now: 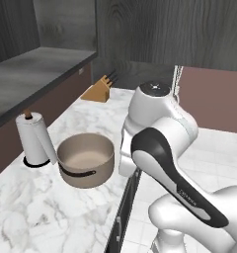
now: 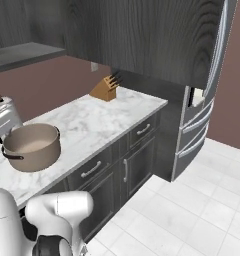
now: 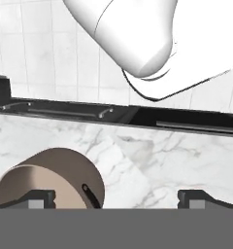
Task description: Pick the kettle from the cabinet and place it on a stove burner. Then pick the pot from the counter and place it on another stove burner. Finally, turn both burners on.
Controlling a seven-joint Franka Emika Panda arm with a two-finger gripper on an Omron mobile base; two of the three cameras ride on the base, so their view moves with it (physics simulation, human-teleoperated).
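The beige pot (image 1: 86,159) (image 2: 32,146) with dark side handles stands upright on the white marble counter (image 1: 91,121) (image 2: 107,117). In the hand view the pot (image 3: 50,179) lies at the lower left, partly behind the left fingertip (image 3: 41,199). My gripper (image 3: 117,199) is open and holds nothing; it hangs over the counter (image 3: 157,155) just right of the pot. The dark wood-grain cabinet (image 1: 155,29) (image 2: 142,35) hangs above, with a flat grey shelf (image 1: 36,71) (image 2: 22,52) to its left. The kettle and the stove burners are out of view.
A white paper-towel roll (image 1: 35,137) (image 2: 3,117) stands left of the pot. A wooden knife block (image 1: 97,91) (image 2: 106,89) sits at the counter's far end. Dark drawers (image 2: 107,167) (image 3: 65,109) run below. A steel fridge (image 2: 199,107) stands at the right, with white floor tiles (image 2: 192,210) in front.
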